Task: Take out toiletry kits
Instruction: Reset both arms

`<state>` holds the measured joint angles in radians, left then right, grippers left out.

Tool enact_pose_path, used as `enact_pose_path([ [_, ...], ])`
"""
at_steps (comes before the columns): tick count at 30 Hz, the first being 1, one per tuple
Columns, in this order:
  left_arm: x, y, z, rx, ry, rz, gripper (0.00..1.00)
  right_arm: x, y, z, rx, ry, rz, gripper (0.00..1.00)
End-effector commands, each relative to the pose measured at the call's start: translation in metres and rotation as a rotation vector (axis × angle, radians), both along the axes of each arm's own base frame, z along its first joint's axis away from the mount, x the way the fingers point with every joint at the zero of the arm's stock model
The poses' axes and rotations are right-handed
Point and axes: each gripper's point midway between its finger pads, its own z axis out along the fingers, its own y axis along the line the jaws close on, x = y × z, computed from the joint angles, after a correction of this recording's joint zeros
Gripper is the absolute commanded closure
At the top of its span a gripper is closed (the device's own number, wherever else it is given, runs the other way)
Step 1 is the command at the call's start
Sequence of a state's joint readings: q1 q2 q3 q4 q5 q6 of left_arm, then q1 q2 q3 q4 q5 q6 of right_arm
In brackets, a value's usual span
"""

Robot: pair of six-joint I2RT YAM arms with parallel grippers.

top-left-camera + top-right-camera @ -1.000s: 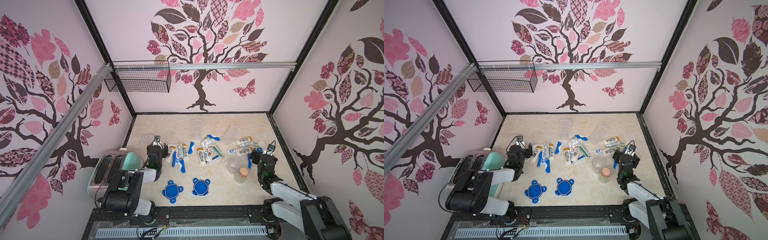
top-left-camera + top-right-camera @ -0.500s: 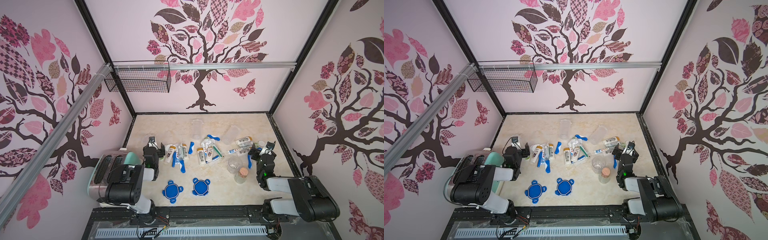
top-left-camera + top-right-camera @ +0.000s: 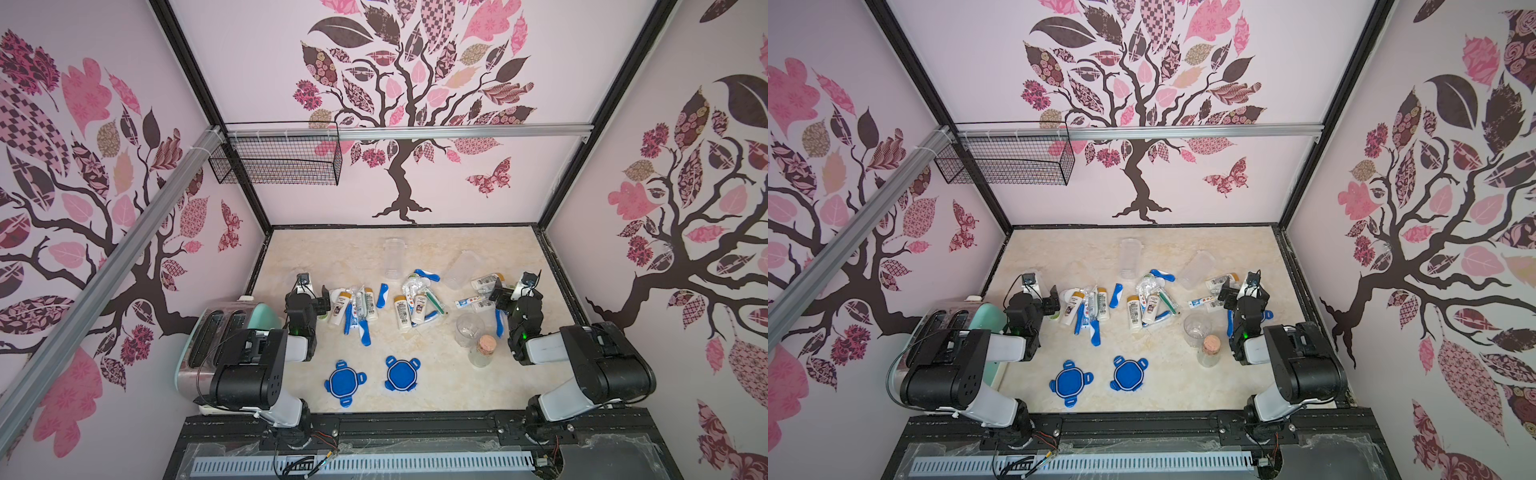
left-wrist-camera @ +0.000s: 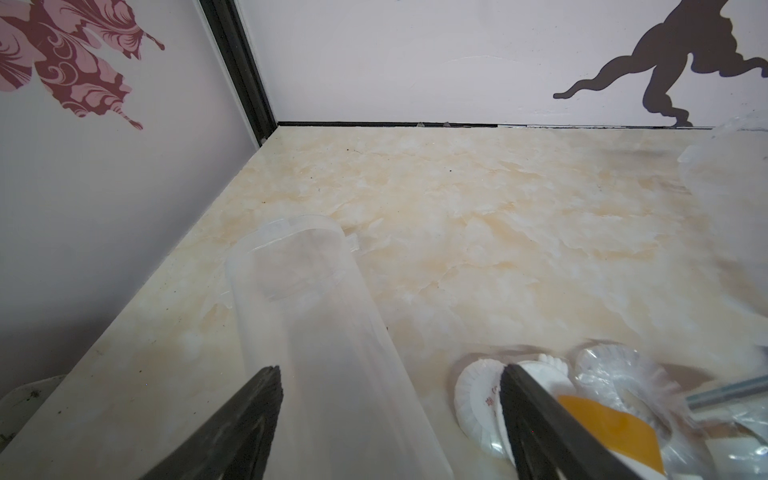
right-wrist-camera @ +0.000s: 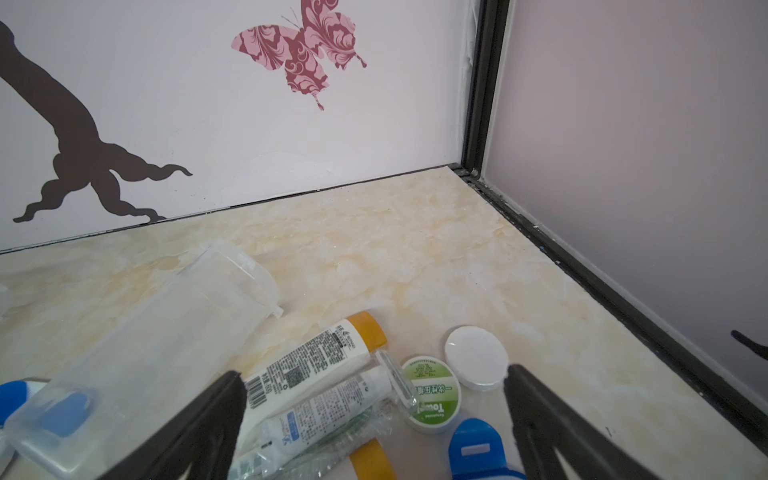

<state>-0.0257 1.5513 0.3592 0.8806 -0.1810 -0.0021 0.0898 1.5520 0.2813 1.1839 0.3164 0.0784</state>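
We counted three blue clip lids (image 3: 344, 381) and one cork-stoppered bottle (image 3: 481, 351); left gripper (image 4: 388, 374) and right gripper (image 5: 374, 372) stood released, empty.

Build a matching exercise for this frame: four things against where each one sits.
Things:
1. cork-stoppered bottle
2. two of the blue clip lids
3. toaster
4. wire basket

Places:
A. hanging above the table
B. lying flat, front centre
C. standing upright, right side
D. far left edge, against the wall

Pairs: 1-C, 2-B, 3-D, 4-A.
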Motion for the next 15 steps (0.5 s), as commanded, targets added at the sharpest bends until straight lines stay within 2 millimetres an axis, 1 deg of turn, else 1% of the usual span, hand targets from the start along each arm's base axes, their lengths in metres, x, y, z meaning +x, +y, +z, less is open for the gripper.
enact_pose_path([
  [1,0.0045,-0.0002,0.0045,-0.008,-0.016,-0.007,0.15,0.0,-0.0007,-0.0099,-0.007,0.044,0.005,0.0],
  [5,0.0034,-0.0007,0.0051,-0.005,-0.022,-0.011,0.17,0.0,-0.0005,-0.009,-0.008,0.042,0.006,0.0],
  [7,-0.0002,-0.0048,0.0071,0.008,-0.042,-0.027,0.19,-0.0007,-0.0014,-0.0091,-0.007,0.042,0.004,0.0],
  [12,-0.0031,-0.0074,0.0084,0.015,-0.057,-0.034,0.19,-0.0011,-0.001,-0.0087,-0.007,0.04,0.006,0.0],
  [14,-0.0009,-0.0063,0.005,0.002,-0.036,-0.035,0.18,-0.001,-0.0013,-0.0087,-0.007,0.04,0.004,0.0],
  [15,0.0052,-0.0049,0.004,-0.016,-0.013,-0.039,0.18,-0.0006,-0.0012,-0.0082,-0.007,0.038,0.005,0.0],
])
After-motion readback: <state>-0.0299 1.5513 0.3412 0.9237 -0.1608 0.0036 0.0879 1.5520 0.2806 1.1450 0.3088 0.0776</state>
